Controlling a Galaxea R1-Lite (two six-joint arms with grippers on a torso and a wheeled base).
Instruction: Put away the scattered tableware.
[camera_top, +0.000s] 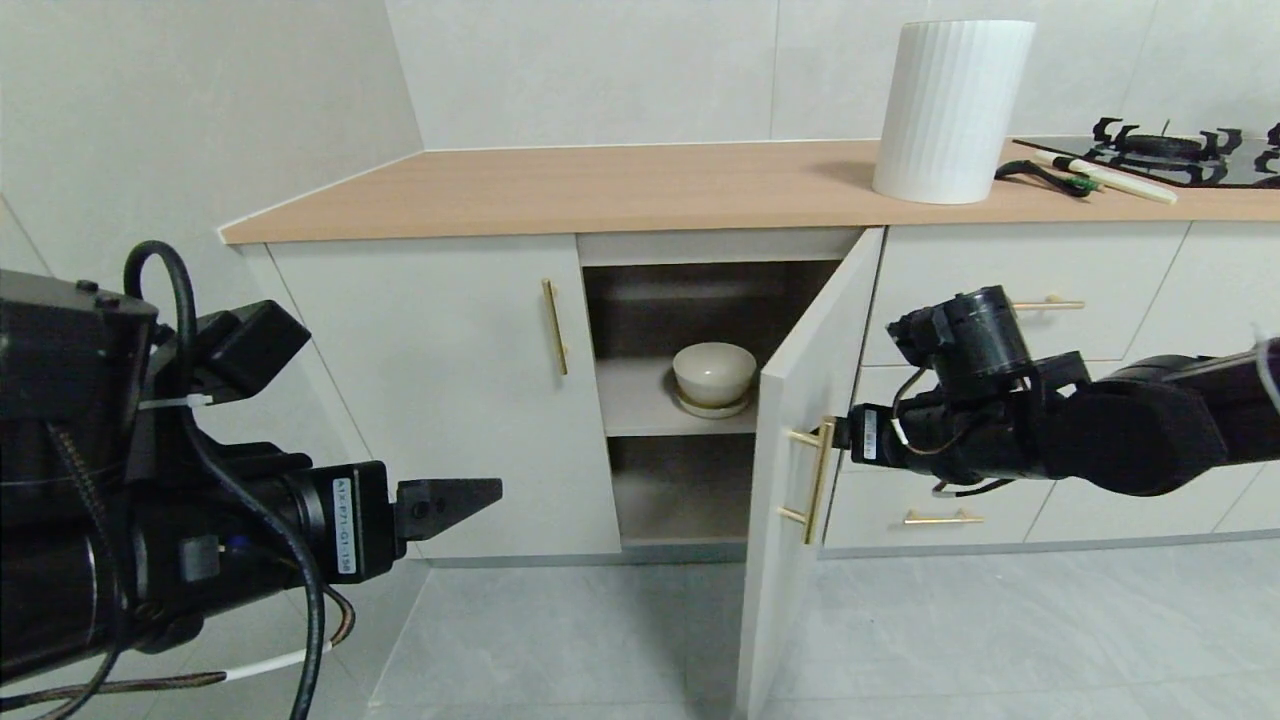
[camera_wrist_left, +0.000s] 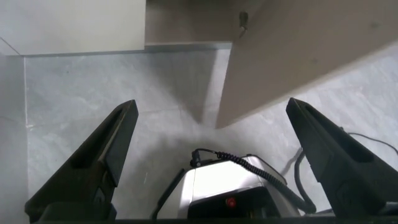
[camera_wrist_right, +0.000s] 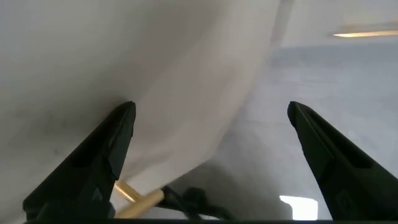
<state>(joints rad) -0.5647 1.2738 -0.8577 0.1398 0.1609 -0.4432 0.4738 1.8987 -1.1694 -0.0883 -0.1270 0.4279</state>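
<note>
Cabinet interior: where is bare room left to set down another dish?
Upper shelf: a bare strip left of the bowl; the bowl and its plate crowd the right. Lower compartment floor, below it, is bare where visible.

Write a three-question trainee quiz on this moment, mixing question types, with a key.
1. True or false: the cabinet door stands shut.
2. Multiple choice: the bowl sits A) on the countertop, B) on the upper shelf inside the cabinet, C) on the floor.
3. Fill in: the right gripper is at the door's gold ____.
Key: 1 false, it is swung open; 2 B; 3 handle.
</note>
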